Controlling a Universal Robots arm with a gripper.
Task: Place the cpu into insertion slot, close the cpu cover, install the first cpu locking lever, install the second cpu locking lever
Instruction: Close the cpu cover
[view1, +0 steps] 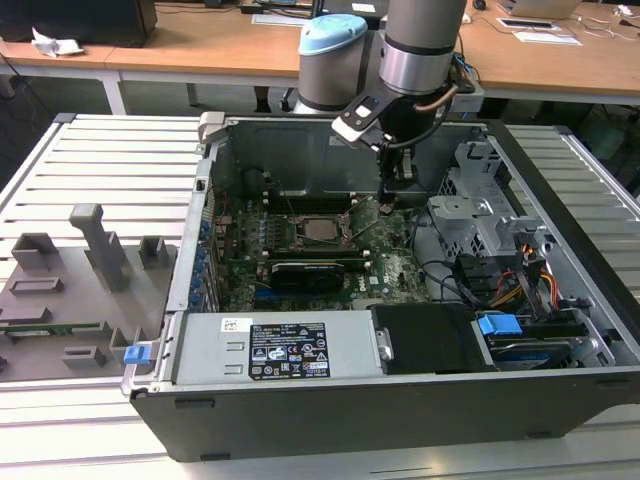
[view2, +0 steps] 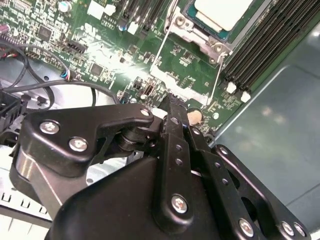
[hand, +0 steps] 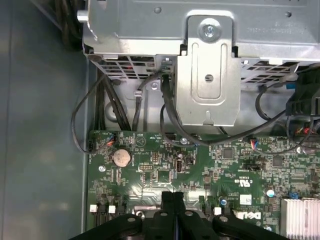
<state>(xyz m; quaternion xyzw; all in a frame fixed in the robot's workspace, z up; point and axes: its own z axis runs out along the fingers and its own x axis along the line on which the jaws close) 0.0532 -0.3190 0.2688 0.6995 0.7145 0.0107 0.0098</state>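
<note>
End effector (hand: 173, 196) is sitting clenched: fingers pressed together, nothing visible between them. Tips are hanging just over the motherboard (hand: 150, 172) beside the socket; can't tell if they're touching it. The cpu (view2: 222, 10) is lying in the socket, partly cut off at the edge of the second wrist view, and the cpu cover (view2: 199, 34) is looking flat around it. Thin wire levers (view2: 159, 47) are running alongside the socket; latched or not is hard to make out. The end effector's linkage is blocking much of the board in the second wrist view.
</note>
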